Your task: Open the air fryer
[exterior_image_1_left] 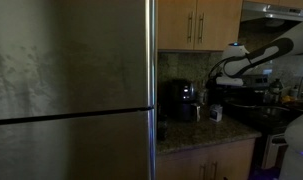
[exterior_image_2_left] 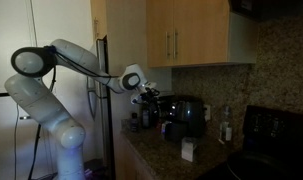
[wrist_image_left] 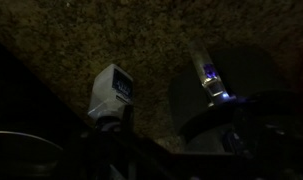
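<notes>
Wrist view: it is very dim here. Under me lies the speckled stone surface (wrist_image_left: 51, 50). The air fryer (wrist_image_left: 231, 100) shows at the right as a rounded black mass, with a pale, glinting piece (wrist_image_left: 207, 72) at its upper left edge that may be its handle. Left of it, and apart from it, stands a small white container (wrist_image_left: 113, 92). The dark shapes along the bottom edge are parts of me, but they are too murky for me to tell how wide my fingers stand or whether they have hold of anything.

In an exterior view, my white arm (exterior_image_2_left: 51, 90) reaches from the left towards my fingers (exterior_image_2_left: 147, 90), which hang above the surface, up and to the side of the air fryer. As far as I can see they do not touch it. Here too they are only a small dark blur. The air fryer sits on the surface under the wooden cabinets (exterior_image_2_left: 181, 35), with the white container in front of it near the surface's edge. A bottle (exterior_image_2_left: 227, 125) and the stove (exterior_image_2_left: 276, 130) stand further right.

In an exterior view, the steel refrigerator (exterior_image_1_left: 71, 90) fills the left half. My arm comes in from the right above the stove, and my fingers point down over the surface. A dark appliance (exterior_image_1_left: 179, 100) stands just beside the refrigerator, and I cannot tell whether it is the air fryer.
</notes>
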Robot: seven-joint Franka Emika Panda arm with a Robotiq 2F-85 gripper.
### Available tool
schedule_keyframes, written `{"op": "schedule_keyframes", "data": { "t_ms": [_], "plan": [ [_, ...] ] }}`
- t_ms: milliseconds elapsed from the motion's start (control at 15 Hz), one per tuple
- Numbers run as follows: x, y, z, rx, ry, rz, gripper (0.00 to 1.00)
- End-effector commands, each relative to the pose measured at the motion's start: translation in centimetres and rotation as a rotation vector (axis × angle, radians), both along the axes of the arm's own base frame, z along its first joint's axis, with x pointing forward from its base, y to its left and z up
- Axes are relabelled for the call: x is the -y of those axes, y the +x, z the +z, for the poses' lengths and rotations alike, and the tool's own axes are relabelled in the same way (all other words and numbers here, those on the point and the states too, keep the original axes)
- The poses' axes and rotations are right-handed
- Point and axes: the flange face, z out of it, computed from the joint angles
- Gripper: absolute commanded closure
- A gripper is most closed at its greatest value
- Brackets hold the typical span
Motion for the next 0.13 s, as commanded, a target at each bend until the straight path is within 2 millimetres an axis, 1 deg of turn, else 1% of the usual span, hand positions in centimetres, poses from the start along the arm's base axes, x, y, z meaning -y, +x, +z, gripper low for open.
{"op": "schedule_keyframes", "data": {
  "t_ms": [0,67],
  "plan": [
    [0.9,-1.0,1.2,0.019,0.053,0.011,0.00],
    [1.6,-2.1,2.4,0.038,0.089,0.026,0.00]
  ]
}}
